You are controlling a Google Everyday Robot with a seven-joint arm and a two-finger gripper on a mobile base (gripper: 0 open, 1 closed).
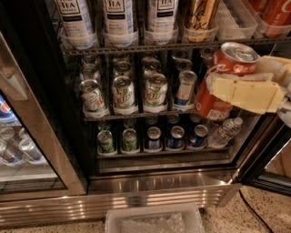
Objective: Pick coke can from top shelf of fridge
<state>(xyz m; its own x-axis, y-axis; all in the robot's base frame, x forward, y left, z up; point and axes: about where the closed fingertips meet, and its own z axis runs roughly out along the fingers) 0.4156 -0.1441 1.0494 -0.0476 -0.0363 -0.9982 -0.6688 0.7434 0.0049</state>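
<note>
Far left, a second glass door [27, 150] shows more cans behind it, not relevant. The fridge [150, 191] stands open, with a steel base and a dark interior. The top shelf [136, 47] is a wire rack carrying tea bottles [117, 18], a gold-orange can [200, 13] and, far right, red cans [277, 13] in a clear lane tray. The middle rack holds green-and-white cans [123, 93] and a blue-silver can [185, 86]. The bottom rack has small cans [153, 138] and a water bottle [225, 132] lying at its right end. A white tray [154, 220] sits on the floor, near. At right, the coke can [232, 63] is off the rack and out in front of the fridge's right side, below the top rail, tilted with its silver top leaning right. The gripper [227, 86] is clamped on it: one cream finger crosses the front of the can at mid-body, and the other is partly visible behind. Handling, as a judgement: the wall is thin aluminium, stiff enough end to end but easy to dent under hard squeeze. The skin is smooth and likely slick if cold-wet. It has real weight if full, and I cannot tell whether it is. Mid-body across the diameter is the right hold, and that is where the fingers sit. The tilt suggests the can may pivot in the grasp.
</note>
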